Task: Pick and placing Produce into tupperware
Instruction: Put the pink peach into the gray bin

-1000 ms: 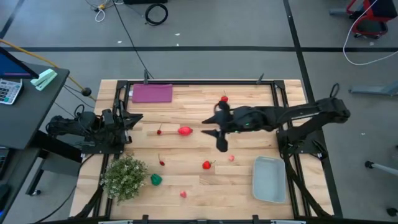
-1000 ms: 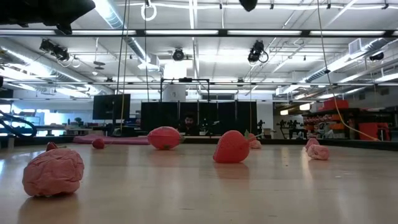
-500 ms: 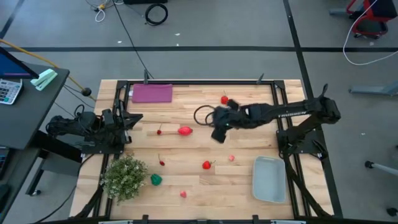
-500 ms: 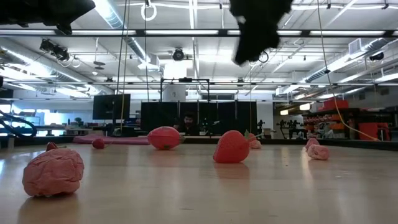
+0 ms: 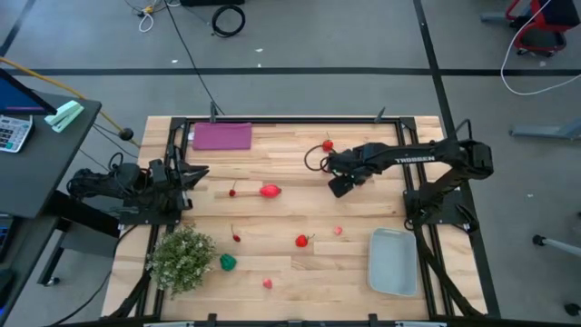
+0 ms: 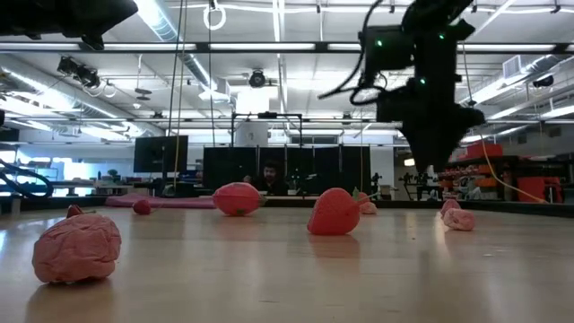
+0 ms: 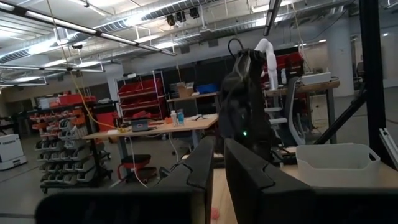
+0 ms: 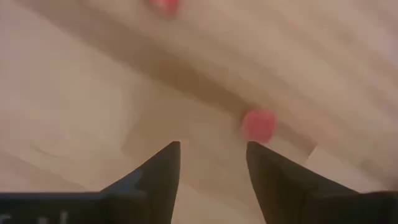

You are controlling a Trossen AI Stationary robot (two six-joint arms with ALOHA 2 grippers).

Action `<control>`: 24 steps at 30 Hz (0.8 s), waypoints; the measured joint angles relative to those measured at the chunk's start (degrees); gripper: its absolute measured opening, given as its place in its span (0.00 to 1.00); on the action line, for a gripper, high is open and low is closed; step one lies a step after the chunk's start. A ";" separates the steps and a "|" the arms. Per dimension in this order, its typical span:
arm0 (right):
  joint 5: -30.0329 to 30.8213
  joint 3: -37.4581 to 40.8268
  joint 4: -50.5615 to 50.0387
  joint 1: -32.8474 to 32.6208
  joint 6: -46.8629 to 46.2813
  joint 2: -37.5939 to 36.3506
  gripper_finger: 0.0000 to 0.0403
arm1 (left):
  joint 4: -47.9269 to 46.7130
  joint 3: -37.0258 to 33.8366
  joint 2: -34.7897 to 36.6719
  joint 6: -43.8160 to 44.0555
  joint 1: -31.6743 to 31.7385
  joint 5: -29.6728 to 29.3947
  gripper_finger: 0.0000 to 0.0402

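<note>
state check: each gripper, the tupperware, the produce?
right gripper: open, empty, above the table's middle right
left gripper: nearly shut, empty, parked at the left edge
tupperware: upright, no lid, empty
produce: loose on the table, none in the tupperware
plant: upright, front left

Table point(image 5: 363, 254): pale wood planks, black frame. Produce point(image 5: 270, 191): red and pink pieces, one green point(image 5: 227, 262). Tupperware point(image 5: 392, 262): clear, pale bluish. Mat point(image 5: 221, 136): purple. Plant point(image 5: 182, 258): pale green. Arms: black. Blurred piece point(image 8: 258, 123) in right wrist view: probably pink-red.
</note>
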State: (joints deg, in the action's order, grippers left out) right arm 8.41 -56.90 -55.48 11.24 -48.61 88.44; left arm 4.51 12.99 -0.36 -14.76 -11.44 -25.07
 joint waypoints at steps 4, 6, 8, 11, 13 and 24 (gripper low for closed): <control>0.01 4.38 0.01 -0.26 -3.49 0.00 0.50 | -0.02 0.00 0.02 0.01 0.00 0.00 0.11; 0.05 6.41 1.33 -0.26 -4.86 0.00 0.50 | -0.02 0.00 0.01 0.01 0.00 0.01 0.10; 0.37 8.20 3.49 -0.26 -5.55 0.00 0.50 | 0.00 0.00 0.00 0.01 0.00 -0.01 0.10; 1.62 10.07 7.15 -0.20 -5.68 0.00 0.50 | -0.02 0.00 0.00 0.01 0.00 0.01 0.11; 2.73 10.71 8.95 -0.11 -5.74 0.02 0.50 | -0.02 0.00 0.00 0.01 0.00 -0.01 0.11; 6.22 10.74 9.48 -0.11 -5.48 0.02 0.50 | -0.02 0.00 0.01 0.01 0.00 0.00 0.11</control>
State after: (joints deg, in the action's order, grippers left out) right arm 14.64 -46.15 -46.00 11.14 -54.08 88.47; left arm 4.49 12.99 -0.35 -14.74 -11.44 -25.07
